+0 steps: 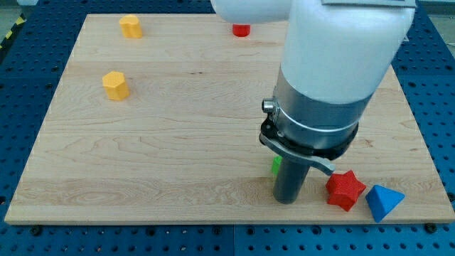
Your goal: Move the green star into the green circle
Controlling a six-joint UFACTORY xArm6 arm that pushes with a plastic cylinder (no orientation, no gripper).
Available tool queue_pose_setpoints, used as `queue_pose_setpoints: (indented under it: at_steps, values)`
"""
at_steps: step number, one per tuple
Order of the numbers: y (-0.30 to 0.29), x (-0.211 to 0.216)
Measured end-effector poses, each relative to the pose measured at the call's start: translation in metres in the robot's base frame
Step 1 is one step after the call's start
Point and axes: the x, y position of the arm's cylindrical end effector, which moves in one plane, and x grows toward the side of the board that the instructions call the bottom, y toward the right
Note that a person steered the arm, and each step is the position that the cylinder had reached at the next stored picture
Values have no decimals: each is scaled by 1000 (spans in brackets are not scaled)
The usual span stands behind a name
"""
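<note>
We are resting our tip (288, 201) on the counter (178, 142) near the view's bottom; no claw is showing. A green block (275, 165), mostly hidden so its shape is unclear, is touching the rod's left side, with a red star (345, 189) and a blue block (384, 202) to the right.
</note>
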Motion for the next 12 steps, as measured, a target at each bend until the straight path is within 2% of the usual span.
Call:
queue_pose_setpoints:
  at_steps: [4, 7, 9, 10, 11, 12]
  values:
    - [0, -34]
    - [6, -111]
    - [46, -167]
    - [65, -170]
    - [53, -170]
    - [12, -164]
